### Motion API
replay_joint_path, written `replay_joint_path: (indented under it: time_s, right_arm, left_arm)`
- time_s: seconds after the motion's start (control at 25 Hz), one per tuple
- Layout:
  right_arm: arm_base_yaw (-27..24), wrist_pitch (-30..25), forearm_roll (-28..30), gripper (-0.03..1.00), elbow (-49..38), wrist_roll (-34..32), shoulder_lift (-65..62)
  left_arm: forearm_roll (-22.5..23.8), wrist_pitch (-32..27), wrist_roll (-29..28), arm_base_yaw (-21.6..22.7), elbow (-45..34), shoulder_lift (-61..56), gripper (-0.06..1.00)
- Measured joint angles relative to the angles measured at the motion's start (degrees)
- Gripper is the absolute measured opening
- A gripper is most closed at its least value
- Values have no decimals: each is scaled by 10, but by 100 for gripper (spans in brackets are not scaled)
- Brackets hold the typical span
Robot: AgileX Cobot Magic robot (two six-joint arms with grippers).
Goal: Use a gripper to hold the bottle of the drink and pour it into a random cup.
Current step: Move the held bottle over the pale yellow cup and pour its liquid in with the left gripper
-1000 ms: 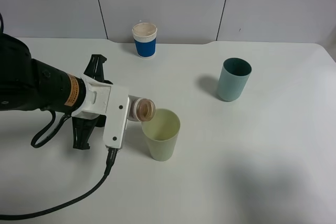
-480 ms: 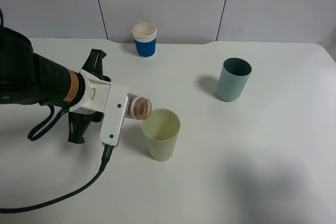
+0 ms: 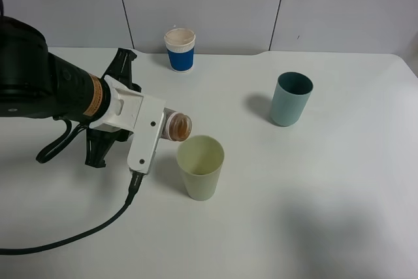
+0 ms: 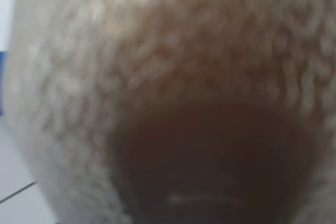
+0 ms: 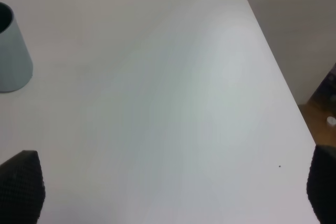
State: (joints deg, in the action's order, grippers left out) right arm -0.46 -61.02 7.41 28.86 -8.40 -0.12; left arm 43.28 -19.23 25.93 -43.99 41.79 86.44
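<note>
Pointing mouth-first toward the cup (image 3: pixel 200 164), the likely light, slippery bottle (image 3: pixel 177 127) is being clamped mid-body by the left gripper (image 3: pixel 163 129).

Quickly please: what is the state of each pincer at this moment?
Left pincer: closed on the bottle, which is tilted toward the yellow-green cup.
Right pincer: open, holding nothing.
</note>
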Motion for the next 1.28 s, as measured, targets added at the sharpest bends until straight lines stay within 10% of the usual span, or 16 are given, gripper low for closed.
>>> replay_joint_path:
  time_s: [1.28]
  right_arm:
    - [0,0,0,100,0,0,0]
  left_arm:
    - [70,-44,-24,-26,16,0,33]
